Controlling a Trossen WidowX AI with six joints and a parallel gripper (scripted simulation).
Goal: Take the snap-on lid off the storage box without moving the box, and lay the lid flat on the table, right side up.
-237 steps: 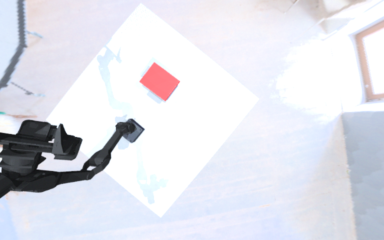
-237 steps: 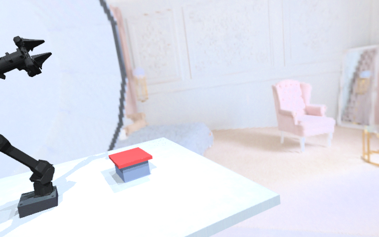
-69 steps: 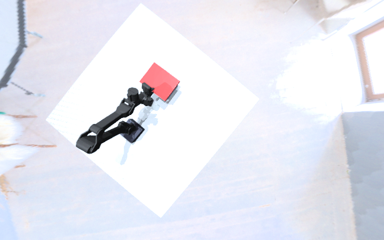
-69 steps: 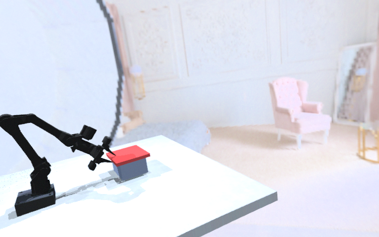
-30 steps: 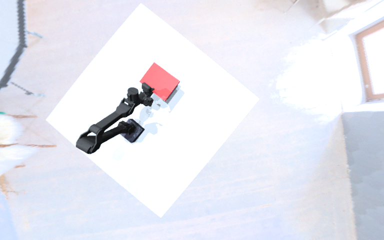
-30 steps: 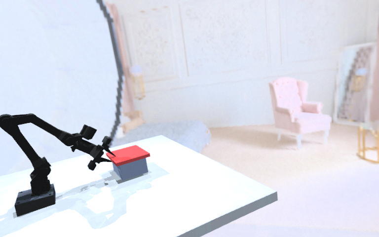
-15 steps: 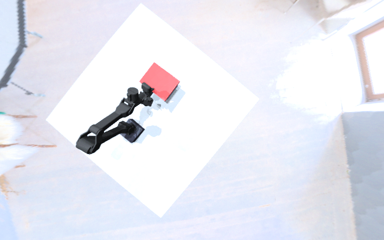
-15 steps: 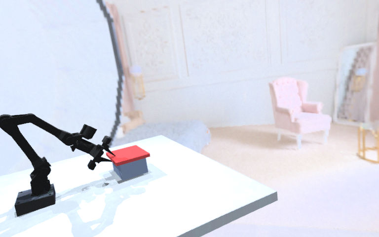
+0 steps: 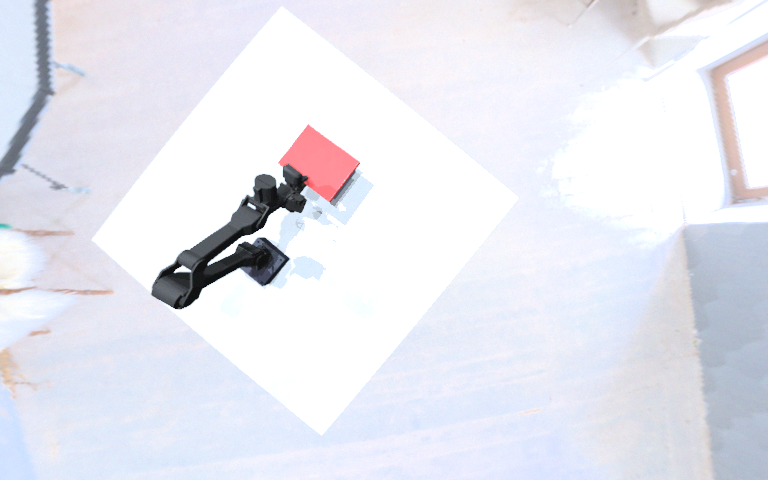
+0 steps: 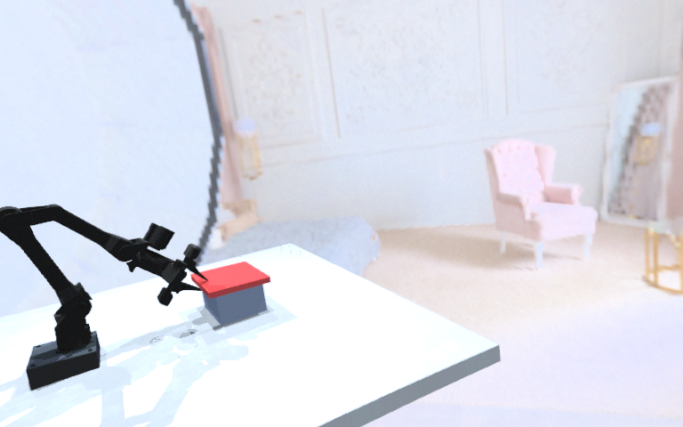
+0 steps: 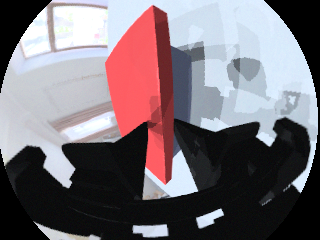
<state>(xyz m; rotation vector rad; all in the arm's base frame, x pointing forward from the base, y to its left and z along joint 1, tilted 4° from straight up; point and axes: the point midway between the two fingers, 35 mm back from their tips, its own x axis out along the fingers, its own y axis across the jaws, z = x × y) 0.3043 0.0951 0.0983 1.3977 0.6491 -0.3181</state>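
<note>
Claw pinches the near edge of the red lid, which sits on the grey storage box.

The lid (image 10: 232,277) is a thin, flat red panel resting on the storage box (image 10: 237,303) near the middle of the white tabletop (image 10: 382,352), overhanging the box walls on all sides. It appears rigid and light; the smooth faces may slip under a narrow pinch, so the overhanging rim is judged the sound hold. The claw (image 10: 197,279) grips that rim at the edge nearest the arm, one finger above and one below, as the wrist view confirms. The snap fit may drag the box upward when released. Open tabletop lies to the right and front of the box; the arm base (image 10: 35,370) stands well apart on the left, tabletop edges distant.
</note>
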